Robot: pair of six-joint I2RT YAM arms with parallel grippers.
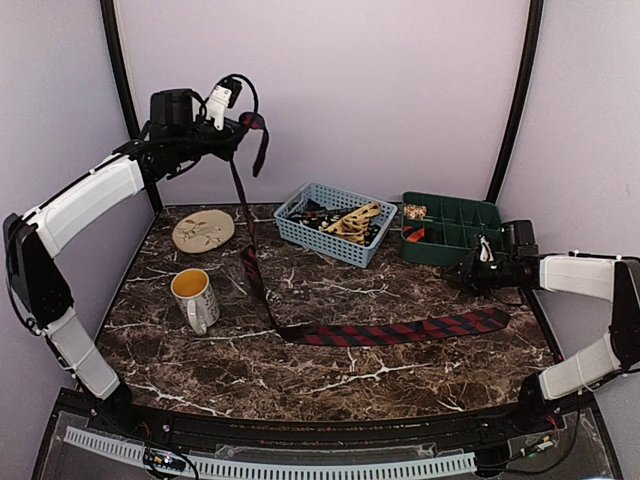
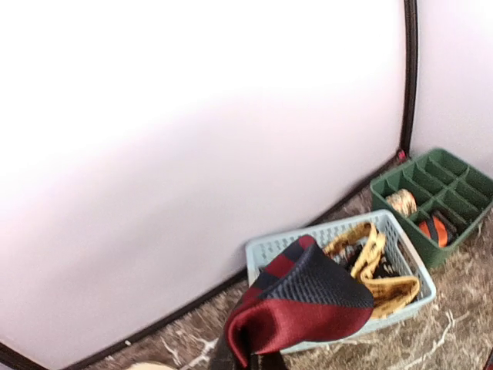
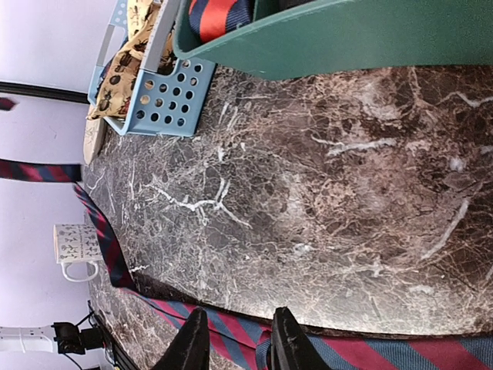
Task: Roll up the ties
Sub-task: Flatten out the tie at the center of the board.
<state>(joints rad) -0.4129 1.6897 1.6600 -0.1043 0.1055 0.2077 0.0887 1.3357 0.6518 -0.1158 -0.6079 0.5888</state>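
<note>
Left claw (image 1: 240,128): raised high, up and to the left of the blue basket (image 1: 335,222). It is clamped tight on the narrow end of the red-striped tie (image 1: 400,332). My wrist view shows the cloth bunched close before the lens.

Red-striped tie: it hangs from that claw to the marble table (image 1: 400,385) left of the basket. From there it runs along the table in front of the basket and ends with its wide blade out to the basket's front right.

Right claw (image 3: 241,320): low over the table, to the front right of the basket, at the wide blade. My two fingers stand a narrow way apart with the striped cloth lying on the table below them.

Tan-gold tie (image 1: 352,222): lying loose inside the basket, on darker patterned cloth.

Rolled ties (image 1: 414,222): three in the green tray (image 1: 470,240), just right of the basket.

Mug (image 1: 195,297): upright, front left of the basket.

Round tan disc (image 1: 203,230): flat, left of the basket.
</note>
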